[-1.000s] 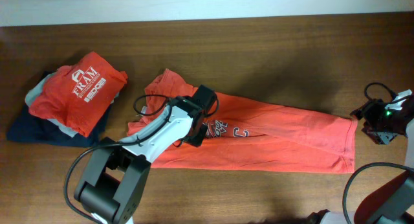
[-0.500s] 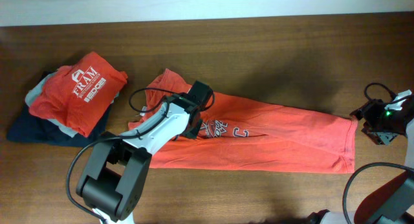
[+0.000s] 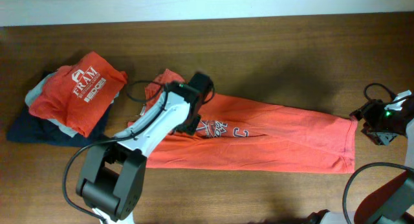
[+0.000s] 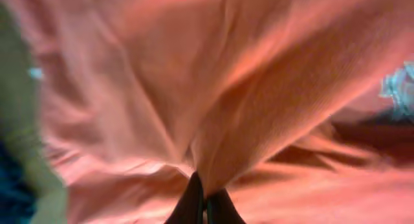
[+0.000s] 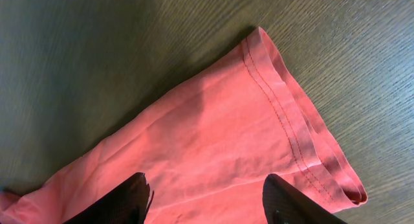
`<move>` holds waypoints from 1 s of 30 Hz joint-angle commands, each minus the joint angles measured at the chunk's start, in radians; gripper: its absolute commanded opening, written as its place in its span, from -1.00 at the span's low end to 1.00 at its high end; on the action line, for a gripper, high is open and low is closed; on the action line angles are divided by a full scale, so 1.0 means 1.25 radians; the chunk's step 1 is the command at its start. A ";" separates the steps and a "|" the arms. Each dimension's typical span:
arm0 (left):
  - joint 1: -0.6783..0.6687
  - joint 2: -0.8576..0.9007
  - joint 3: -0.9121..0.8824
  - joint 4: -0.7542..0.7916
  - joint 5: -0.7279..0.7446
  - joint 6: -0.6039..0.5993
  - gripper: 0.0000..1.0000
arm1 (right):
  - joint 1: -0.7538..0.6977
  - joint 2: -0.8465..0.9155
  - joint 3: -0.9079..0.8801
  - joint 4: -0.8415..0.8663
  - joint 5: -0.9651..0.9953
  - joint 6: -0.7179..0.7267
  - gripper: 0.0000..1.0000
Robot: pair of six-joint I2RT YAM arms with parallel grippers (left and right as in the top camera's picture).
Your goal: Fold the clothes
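Left gripper (image 4: pixel 206 203): fingers pinched shut on raised fold of shirt (image 3: pixel 278 136), beside chest print. Right gripper (image 5: pixel 207 204): spread wide, empty, at hem end. Shirt stretched out mid-table, long axis left–right; hem nearer right arm. Bare table (image 3: pixel 272 49) beyond; folded pile (image 3: pixel 71 98) far left.

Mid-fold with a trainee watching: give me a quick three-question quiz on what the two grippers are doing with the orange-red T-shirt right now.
1. True or false: the left gripper is shut on fabric of the orange-red short-sleeved T-shirt.
2. The open right gripper hangs above which part of that shirt? A) neck tag B) stitched hem corner C) chest print
3. Short answer: what white word is printed on the small folded red shirt atop the pile?
Key: 1 true; 2 B; 3 FRAM.
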 commanded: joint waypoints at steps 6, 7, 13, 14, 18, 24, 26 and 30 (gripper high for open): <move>0.002 -0.015 0.147 -0.153 -0.003 0.063 -0.99 | 0.005 -0.008 0.011 0.000 -0.009 -0.002 0.23; 0.002 -0.015 0.147 -0.163 0.007 0.064 -0.99 | 0.005 -0.008 0.011 0.000 -0.009 -0.002 0.23; -0.002 -0.015 0.147 -0.218 0.123 0.063 -0.99 | 0.005 -0.008 0.011 0.001 -0.009 -0.002 0.23; -0.003 -0.015 0.146 -0.220 0.143 0.064 -0.99 | 0.005 -0.008 0.011 0.001 -0.009 -0.002 0.23; -0.024 -0.015 0.145 -0.224 0.177 0.063 -0.99 | 0.005 -0.008 0.011 0.003 -0.009 -0.002 0.23; -0.081 -0.014 0.109 -0.196 0.176 0.063 -0.93 | 0.005 -0.008 0.011 0.003 -0.009 -0.002 0.23; -0.094 -0.014 0.090 -0.192 0.176 0.063 -0.93 | 0.005 -0.008 0.011 0.003 -0.009 -0.002 0.23; -0.106 -0.014 0.073 -0.193 0.172 0.063 -0.43 | 0.005 -0.008 0.011 0.003 -0.009 -0.002 0.23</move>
